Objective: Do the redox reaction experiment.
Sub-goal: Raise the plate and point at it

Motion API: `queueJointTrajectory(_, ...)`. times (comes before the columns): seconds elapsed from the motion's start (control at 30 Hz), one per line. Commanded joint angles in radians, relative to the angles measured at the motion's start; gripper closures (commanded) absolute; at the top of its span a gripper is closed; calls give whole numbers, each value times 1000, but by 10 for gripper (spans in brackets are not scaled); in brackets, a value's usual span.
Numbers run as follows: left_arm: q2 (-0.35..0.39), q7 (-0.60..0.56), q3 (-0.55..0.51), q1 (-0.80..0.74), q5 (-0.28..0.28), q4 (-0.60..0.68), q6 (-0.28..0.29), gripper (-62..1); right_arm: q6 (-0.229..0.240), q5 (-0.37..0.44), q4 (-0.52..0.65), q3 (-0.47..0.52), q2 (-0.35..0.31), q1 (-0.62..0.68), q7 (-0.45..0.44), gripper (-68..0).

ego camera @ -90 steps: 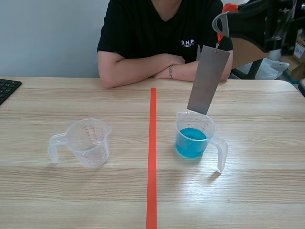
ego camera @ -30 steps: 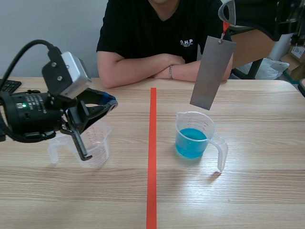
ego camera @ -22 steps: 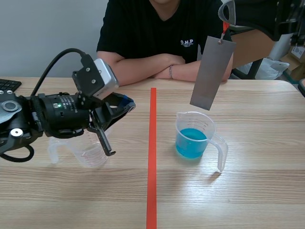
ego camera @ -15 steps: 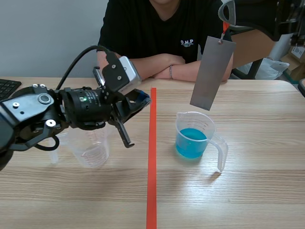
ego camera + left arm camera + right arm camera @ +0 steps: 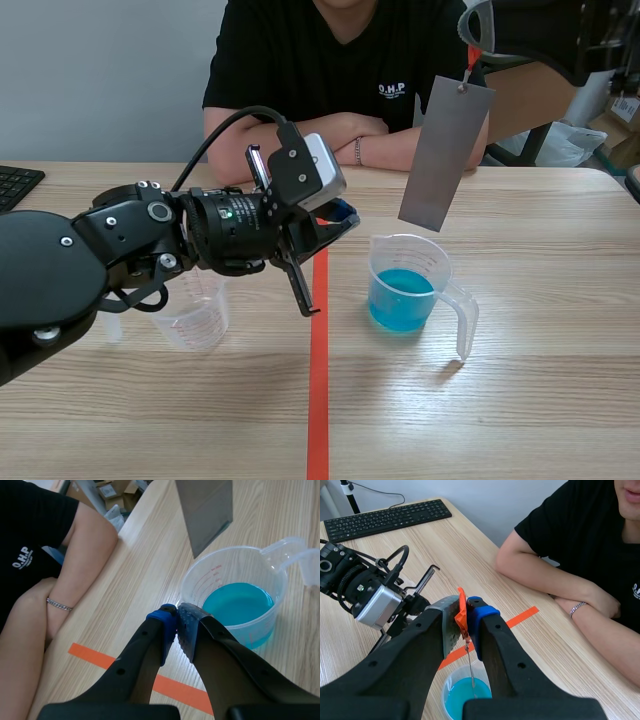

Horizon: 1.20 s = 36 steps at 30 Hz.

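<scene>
Scene view — blue-liquid cup [image 5: 437, 272], clear cup [image 5: 197, 322]

A clear plastic measuring cup [image 5: 405, 285] stands upright on the surface, about one third full of blue liquid. Its handle points to the robot's right and a little toward the robot. A flat grey metal plate [image 5: 445, 155] hangs just above the far rim of this cup, slightly tilted, with its lower edge out of the liquid. It hangs from an orange tag [image 5: 462, 611] pinched in the right tool [image 5: 464, 609]. A second clear measuring cup [image 5: 195, 312], empty and upright, stands well apart from the blue cup, on the robot's left of it.
</scene>
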<state>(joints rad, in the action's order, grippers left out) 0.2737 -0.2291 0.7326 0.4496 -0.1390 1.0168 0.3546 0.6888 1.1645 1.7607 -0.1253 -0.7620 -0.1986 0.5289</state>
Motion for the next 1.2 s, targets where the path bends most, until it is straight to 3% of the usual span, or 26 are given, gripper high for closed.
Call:
queueJointTrajectory(0.0, -19, -16, -3, 19, 0, 11, 1, -47, -3, 18, 11, 15, -14, -12, -15, -15)
queueJointTrajectory(0.17, -44, -17, -3, 19, -31, -5, 0, -46, -3, 18, 11, 15, -14, -12, -15, -15)
queueJointTrajectory(0.33, -54, -12, -3, 19, -31, -5, -31, -47, -3, 18, 11, 15, -14, -12, -15, -15)
queueJointTrajectory(1.17, -66, -63, -3, 19, -22, -5, -26, -47, -3, 18, 11, 15, -14, -12, -15, -15)
